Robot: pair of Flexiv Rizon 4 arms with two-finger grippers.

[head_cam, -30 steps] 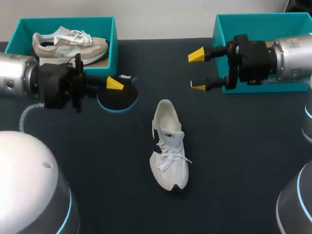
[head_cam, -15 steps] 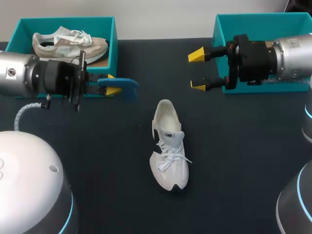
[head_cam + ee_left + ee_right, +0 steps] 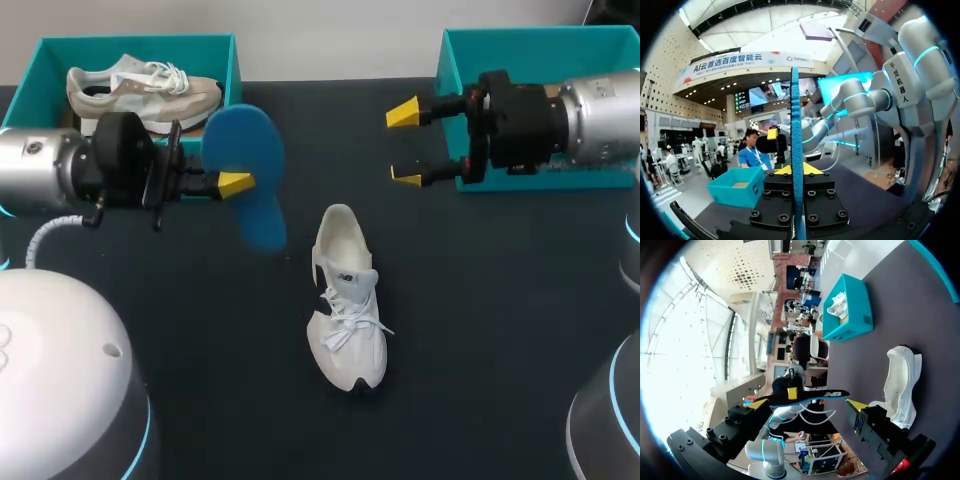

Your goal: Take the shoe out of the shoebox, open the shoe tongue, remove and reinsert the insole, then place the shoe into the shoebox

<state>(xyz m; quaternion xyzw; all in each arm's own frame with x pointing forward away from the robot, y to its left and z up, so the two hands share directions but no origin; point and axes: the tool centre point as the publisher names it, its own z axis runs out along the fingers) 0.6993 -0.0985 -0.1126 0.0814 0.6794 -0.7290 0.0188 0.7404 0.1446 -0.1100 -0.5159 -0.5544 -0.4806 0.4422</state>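
A white shoe point(image 3: 345, 300) lies on its sole in the middle of the dark table, toe toward the front edge. My left gripper point(image 3: 235, 183) is shut on a blue insole point(image 3: 248, 150), held above the table to the left of the shoe's heel with its blue face up. In the left wrist view the insole point(image 3: 796, 150) stands edge-on between the fingers of the left gripper point(image 3: 794, 171). My right gripper point(image 3: 405, 146) hangs open and empty in front of the right teal shoebox point(image 3: 445, 60). From the right wrist view, the right gripper point(image 3: 807, 405) faces the insole's dark underside point(image 3: 812, 395) and the white shoe point(image 3: 900, 375).
A teal shoebox point(image 3: 236, 95) at the back left holds a beige shoe point(image 3: 140, 88). It also shows in the right wrist view as the far box point(image 3: 847, 310). Bare tabletop lies between the white shoe and the right box.
My left gripper has turned the insole over, from dark side up through edge-on to blue face up. The right arm and the white shoe have stayed still.
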